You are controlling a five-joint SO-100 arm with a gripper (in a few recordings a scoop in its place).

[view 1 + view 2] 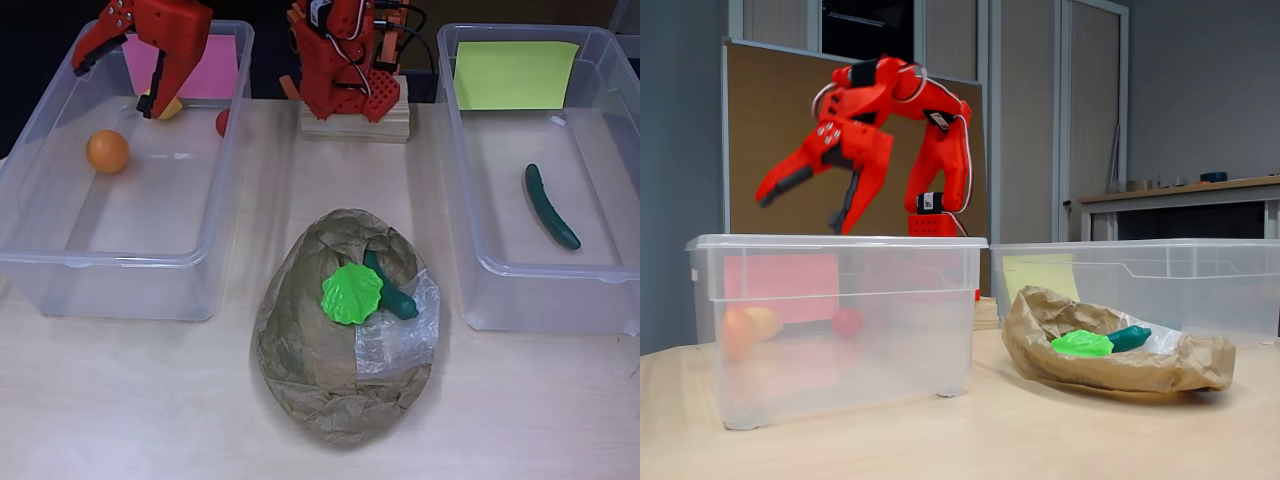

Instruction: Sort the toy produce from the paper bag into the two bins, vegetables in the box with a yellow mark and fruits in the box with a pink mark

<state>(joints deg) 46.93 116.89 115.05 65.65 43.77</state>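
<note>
Gripper [115,85] hangs over the pink-marked bin's [40,160] back edge, jaws spread, empty; orange [107,151] below, lettuce [351,292] atop the bag [320,390].

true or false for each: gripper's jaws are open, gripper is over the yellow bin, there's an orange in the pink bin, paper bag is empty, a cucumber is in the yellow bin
1. The gripper has its jaws open. True; they are spread apart and hold nothing.
2. The gripper is over the yellow-marked bin. False; it hangs over the pink-marked bin.
3. An orange lies in the pink-marked bin. True.
4. The paper bag is empty. False; a green lettuce leaf and a dark green vegetable lie on it.
5. A cucumber lies in the yellow-marked bin. True.
</note>
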